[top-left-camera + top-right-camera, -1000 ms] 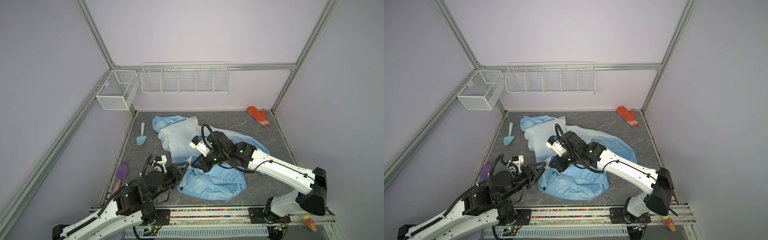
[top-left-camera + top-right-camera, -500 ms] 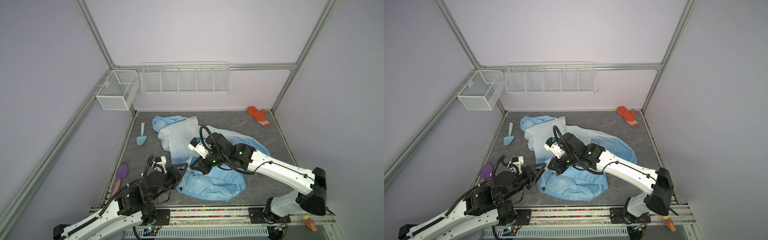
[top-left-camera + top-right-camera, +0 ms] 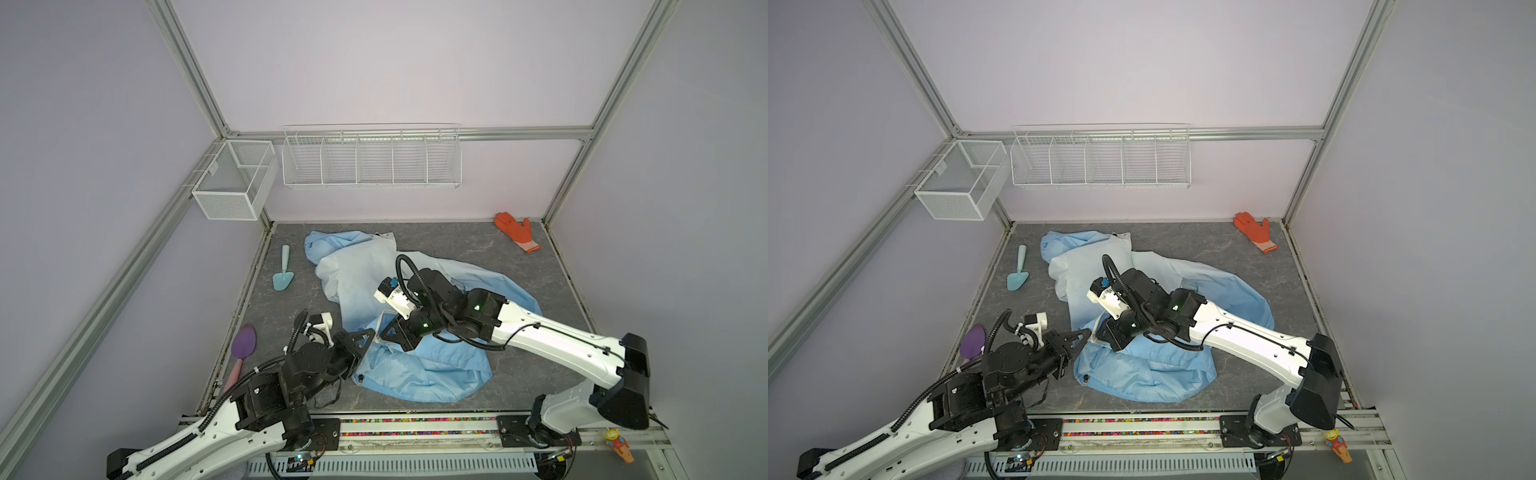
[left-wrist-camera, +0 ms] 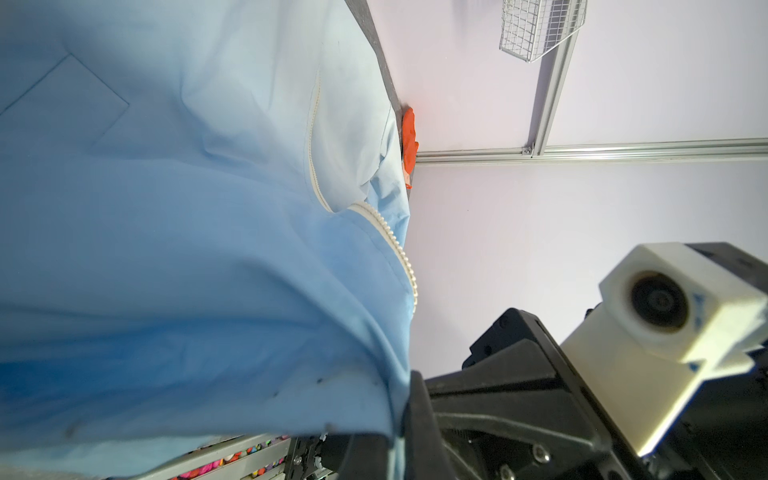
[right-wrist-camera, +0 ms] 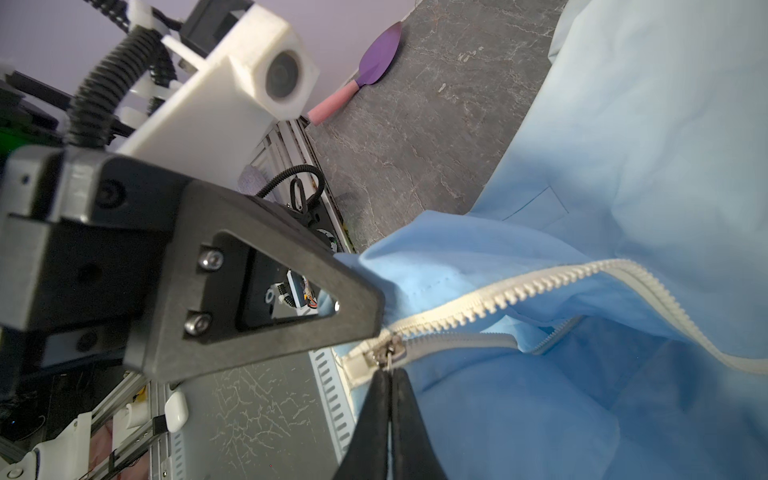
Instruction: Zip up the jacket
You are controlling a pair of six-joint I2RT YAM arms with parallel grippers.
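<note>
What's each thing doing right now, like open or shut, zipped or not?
Jacket: crumpled, front open.
Zipper: unzipped, pull at its bottom end.
Left gripper: shut on jacket hem.
Right gripper: shut on pull.
Glove: lying flat, untouched.

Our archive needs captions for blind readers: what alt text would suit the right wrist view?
The right claw is shut on the metal zipper pull at the bottom of the light-blue jacket, whose white teeth gape apart. The left claw pinches the fabric beside it; a purple trowel lies on the grey table.
</note>
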